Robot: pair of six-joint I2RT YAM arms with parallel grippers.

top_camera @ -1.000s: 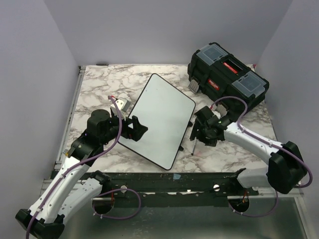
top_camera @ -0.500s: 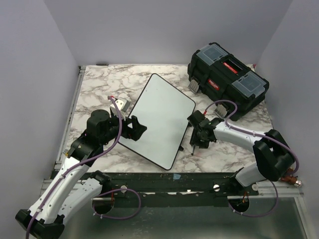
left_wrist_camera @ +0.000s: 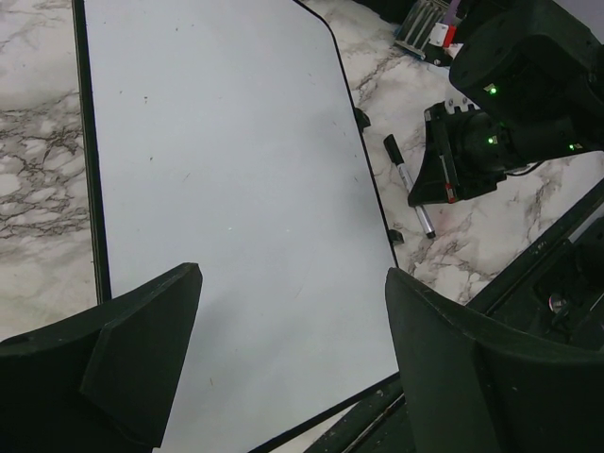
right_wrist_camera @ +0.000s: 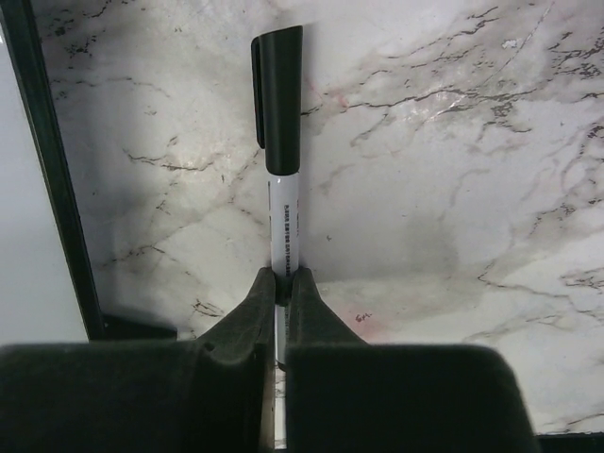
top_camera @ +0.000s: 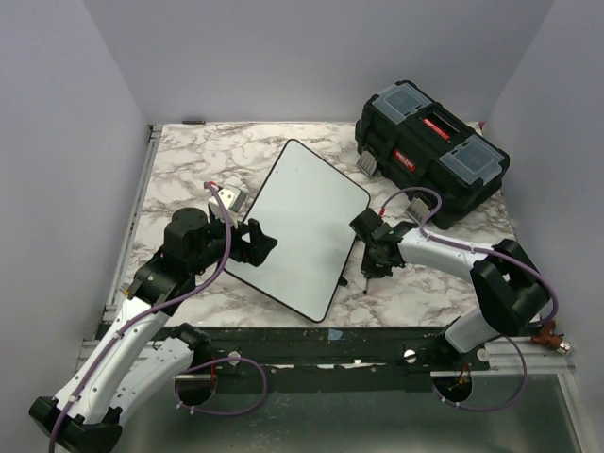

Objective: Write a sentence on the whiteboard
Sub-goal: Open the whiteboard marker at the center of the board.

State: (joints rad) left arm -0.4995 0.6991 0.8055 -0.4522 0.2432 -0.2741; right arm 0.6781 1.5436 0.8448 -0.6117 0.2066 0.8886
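Note:
The whiteboard [top_camera: 307, 222] lies tilted on the marble table, white with a thin black rim [right_wrist_camera: 52, 170]. Its face [left_wrist_camera: 236, 189] is blank and no sentence shows on it. A marker [right_wrist_camera: 281, 189] with a white barrel and a black cap lies on the table just right of the board's near right edge. My right gripper [right_wrist_camera: 280, 278] is shut on the marker's barrel [left_wrist_camera: 401, 173], low over the table [top_camera: 371, 264]. My left gripper [top_camera: 262, 243] hovers over the board's near left part, open with nothing between its fingers [left_wrist_camera: 293, 274].
A black toolbox [top_camera: 432, 151] with red labels stands at the back right, a metal latch [top_camera: 366, 162] hanging at its left end. A small silver camera [top_camera: 229, 196] sits on my left arm. Grey walls close in three sides.
My right gripper has come down to the marker and shut on its barrel. The left arm has stayed where it was.

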